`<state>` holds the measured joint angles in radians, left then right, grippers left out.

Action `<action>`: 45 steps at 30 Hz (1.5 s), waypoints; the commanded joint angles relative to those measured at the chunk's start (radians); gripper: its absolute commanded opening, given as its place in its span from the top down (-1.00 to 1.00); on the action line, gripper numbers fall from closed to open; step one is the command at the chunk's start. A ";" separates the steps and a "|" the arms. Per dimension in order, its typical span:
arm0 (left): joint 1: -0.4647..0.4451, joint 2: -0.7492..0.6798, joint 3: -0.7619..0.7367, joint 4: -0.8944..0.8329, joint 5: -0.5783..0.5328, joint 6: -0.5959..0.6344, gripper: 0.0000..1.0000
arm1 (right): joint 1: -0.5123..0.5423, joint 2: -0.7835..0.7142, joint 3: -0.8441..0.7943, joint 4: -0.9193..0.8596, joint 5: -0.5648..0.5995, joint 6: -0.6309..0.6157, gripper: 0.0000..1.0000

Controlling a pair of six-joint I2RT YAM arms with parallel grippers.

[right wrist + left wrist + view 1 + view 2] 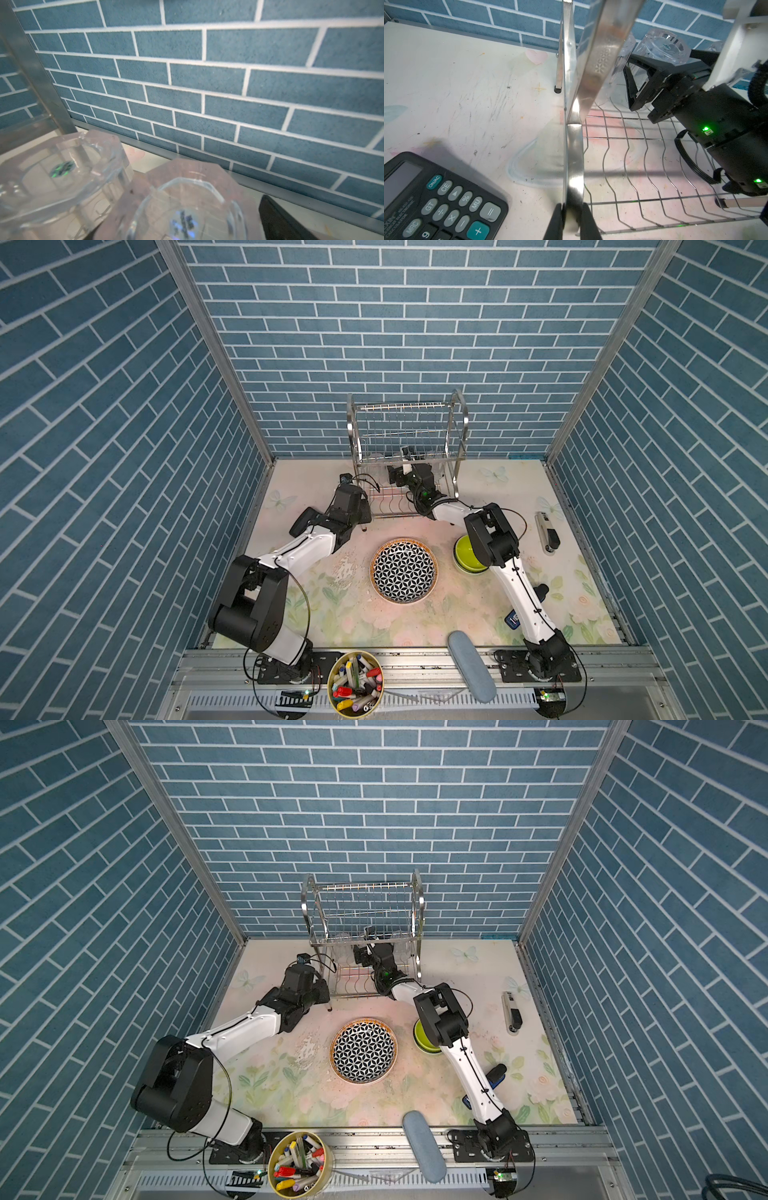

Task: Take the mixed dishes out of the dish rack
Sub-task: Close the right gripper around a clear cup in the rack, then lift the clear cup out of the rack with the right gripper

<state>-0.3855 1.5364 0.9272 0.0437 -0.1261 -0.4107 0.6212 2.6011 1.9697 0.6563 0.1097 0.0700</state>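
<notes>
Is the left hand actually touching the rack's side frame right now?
Touching. The left wrist view shows the left hand with its fingers pressed on both faces of the rack side strip, no gap visible.

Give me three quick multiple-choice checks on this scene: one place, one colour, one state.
1. Where is the star-patterned plate?
A) far left corner B) middle of the table C) off the table
2. What colour is the bowl near it?
A) lime B) red C) black
3. What is the left gripper doing?
A) wide open B) shut on nothing C) shut on the dish rack side frame
Answers: B, it lies flat mid-table in both top views; A, its inside shows lime; C, its fingers pinch the rack's steel strip.
</notes>
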 commanded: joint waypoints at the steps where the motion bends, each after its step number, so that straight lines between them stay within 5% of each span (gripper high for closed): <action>1: 0.004 0.051 -0.024 -0.092 0.045 -0.038 0.89 | -0.021 0.033 0.084 -0.048 0.024 0.000 -0.78; 9: 0.004 0.063 -0.018 -0.096 0.048 -0.038 0.89 | -0.023 0.025 0.071 -0.049 -0.001 0.023 -0.43; 15: 0.004 0.060 -0.016 -0.093 0.054 -0.040 0.89 | -0.022 -0.052 -0.048 -0.007 -0.017 0.062 0.11; 23: 0.004 0.051 -0.023 -0.082 0.053 -0.043 0.89 | -0.007 -0.190 -0.239 0.044 -0.058 0.139 0.46; 45: 0.004 0.052 -0.020 -0.091 0.046 -0.043 0.88 | 0.049 -0.463 -0.549 0.093 -0.141 0.414 0.88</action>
<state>-0.3847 1.5467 0.9325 0.0528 -0.1257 -0.4114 0.6670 2.2318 1.4410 0.6914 0.0025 0.3855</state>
